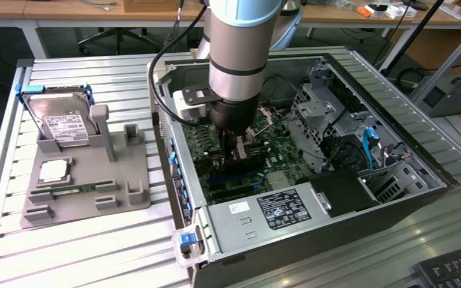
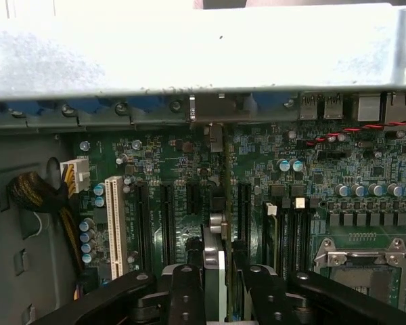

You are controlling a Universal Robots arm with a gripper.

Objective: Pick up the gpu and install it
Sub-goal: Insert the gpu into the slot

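Pinched between the gripper (image 2: 218,271) fingers, the gpu (image 2: 220,203) stands on edge, seen almost end-on in the wrist view as a thin vertical strip running from the fingertips toward the rear wall of the computer case (image 1: 422,162). Its far end, with the metal bracket, sits at the case's back panel, and its lower edge appears to lie along one of the black expansion slots (image 2: 243,210) on the motherboard (image 2: 338,176) — whether it is fully seated cannot be told. In the exterior view the arm (image 1: 239,54) reaches straight down into the open case, the card a dark blade below the wrist, over the green board.

To do this step well, I judge the card should be kept upright and parallel to the slot, bracket lined up with the rear opening, and pushed down evenly rather than at one end. The white slot (image 2: 113,223) and neighbouring black slots lie close beside, so sideways drift matters. Outside the case, the hard drive (image 1: 64,123) rests in the grey fixture (image 1: 94,198).
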